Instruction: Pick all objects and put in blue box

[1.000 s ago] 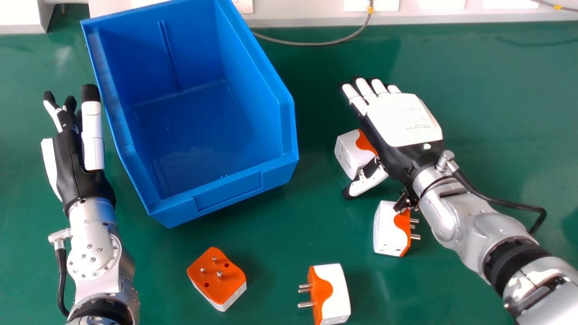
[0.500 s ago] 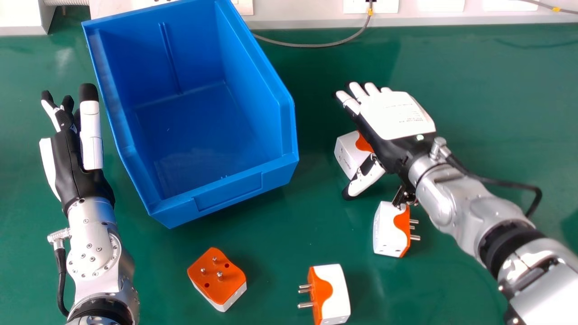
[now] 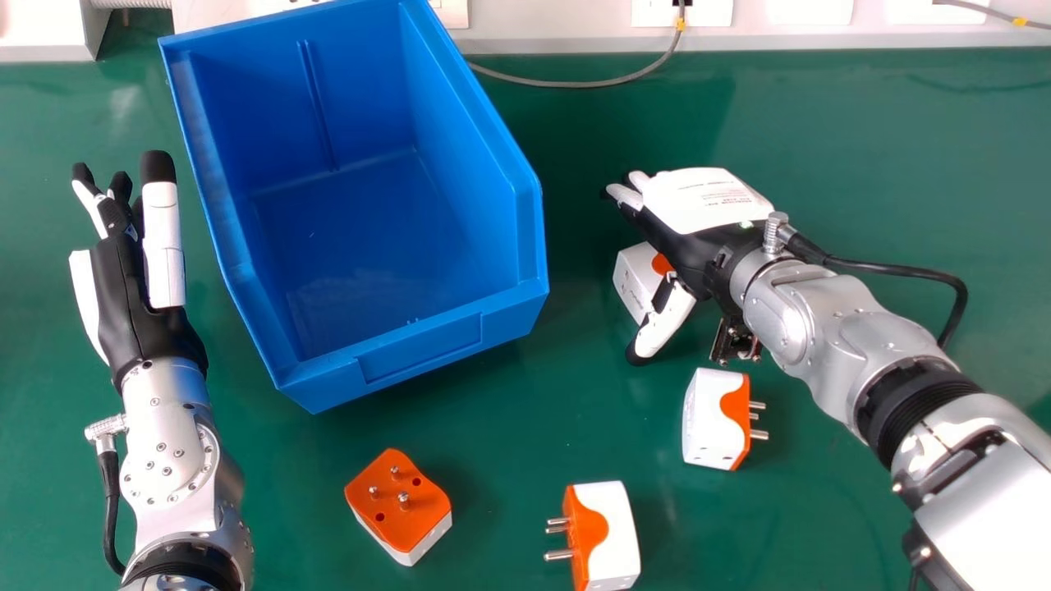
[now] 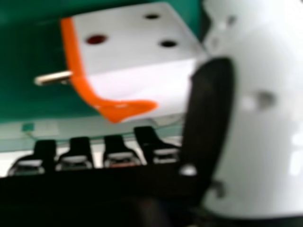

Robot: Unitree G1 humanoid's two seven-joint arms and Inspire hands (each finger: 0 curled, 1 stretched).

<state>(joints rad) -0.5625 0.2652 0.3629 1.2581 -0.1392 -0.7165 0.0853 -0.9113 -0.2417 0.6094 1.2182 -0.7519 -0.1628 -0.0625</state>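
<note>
Green tabletop (image 3: 887,180) lies beneath the right hand (image 3: 706,238), fingers extended and holding nothing, one white-and-orange adapter (image 3: 634,277) beside its thumb; the blue box (image 3: 423,349) stands to its left, pale panelling (image 3: 558,20) beyond.

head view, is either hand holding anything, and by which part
Nothing is held: the left hand is open, and the right hand is open over an adapter.

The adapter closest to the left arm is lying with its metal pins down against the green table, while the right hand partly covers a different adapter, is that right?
Not quite: in the head view, that adapter has its metal pins pointing up, away from the green table. The right hand does partly cover a different adapter.
</note>
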